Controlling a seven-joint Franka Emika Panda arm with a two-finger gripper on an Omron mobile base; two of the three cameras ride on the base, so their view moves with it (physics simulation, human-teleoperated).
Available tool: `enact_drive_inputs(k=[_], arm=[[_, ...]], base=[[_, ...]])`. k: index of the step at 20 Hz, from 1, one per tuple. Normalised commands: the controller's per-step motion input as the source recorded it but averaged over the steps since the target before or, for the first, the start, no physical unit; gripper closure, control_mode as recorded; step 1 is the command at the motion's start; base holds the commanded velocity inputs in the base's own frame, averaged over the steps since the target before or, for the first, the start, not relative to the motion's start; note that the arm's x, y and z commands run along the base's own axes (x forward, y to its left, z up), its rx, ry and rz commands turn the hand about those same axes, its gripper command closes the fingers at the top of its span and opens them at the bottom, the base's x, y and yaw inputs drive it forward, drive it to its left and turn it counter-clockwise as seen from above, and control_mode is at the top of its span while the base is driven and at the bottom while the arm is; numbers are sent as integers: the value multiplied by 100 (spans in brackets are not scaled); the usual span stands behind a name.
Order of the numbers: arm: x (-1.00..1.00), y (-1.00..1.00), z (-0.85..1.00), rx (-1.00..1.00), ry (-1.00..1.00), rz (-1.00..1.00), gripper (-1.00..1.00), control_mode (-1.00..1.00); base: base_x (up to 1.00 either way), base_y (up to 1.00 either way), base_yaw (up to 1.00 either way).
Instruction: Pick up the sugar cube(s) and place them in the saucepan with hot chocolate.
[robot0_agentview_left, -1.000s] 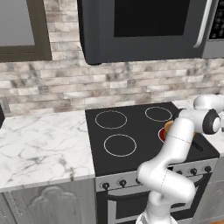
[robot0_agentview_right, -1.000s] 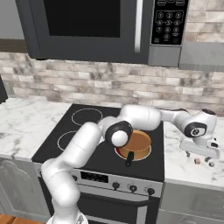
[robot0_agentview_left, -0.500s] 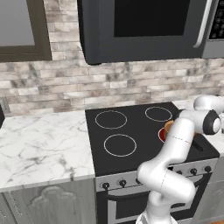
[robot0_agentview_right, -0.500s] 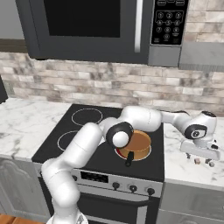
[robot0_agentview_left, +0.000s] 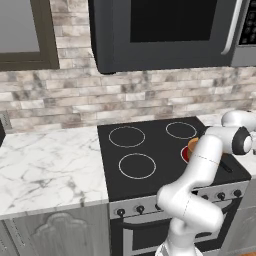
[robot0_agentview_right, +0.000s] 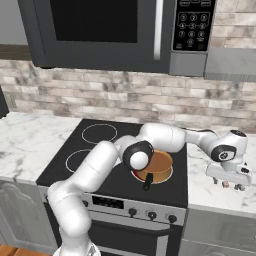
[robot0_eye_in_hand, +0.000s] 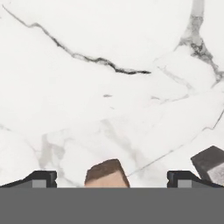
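My gripper (robot0_agentview_right: 227, 185) hangs low over the white marble counter to the right of the stove, jaws wide open. A small sugar cube (robot0_agentview_right: 226, 184) lies on the counter between the fingers. In the hand view this brown-topped sugar cube (robot0_eye_in_hand: 107, 173) sits midway between the two tips of the gripper (robot0_eye_in_hand: 111, 179), apart from both. A second, darker cube (robot0_eye_in_hand: 211, 163) lies at the right edge, outside the fingers. The saucepan with hot chocolate (robot0_agentview_right: 158, 165), copper-orange with a dark handle pointing forward, stands on the front right burner; the saucepan (robot0_agentview_left: 192, 146) peeks out behind my arm.
The black stovetop (robot0_agentview_right: 100, 150) has other bare burner rings. A microwave (robot0_agentview_right: 115, 30) hangs above the stove and a brick wall runs behind. My own arm arches over the saucepan from the left. The counter's top is close below the gripper.
The hand has moved a little lower over the counter. The jaws stay open and the saucepan has not moved.
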Motion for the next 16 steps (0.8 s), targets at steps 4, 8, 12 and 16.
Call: enact_drive_inputs(k=[4, 8, 12, 16], arm=[[0, 0, -10, 0, 1, 0, -100, -100], [0, 0, -17, 0, 1, 0, -100, -100], [0, 0, -19, 1, 1, 0, 100, -100], [0, 0, -17, 2, 2, 0, 100, -100]], base=[[0, 0, 0], [0, 0, 0], [0, 0, 0], [0, 0, 0]])
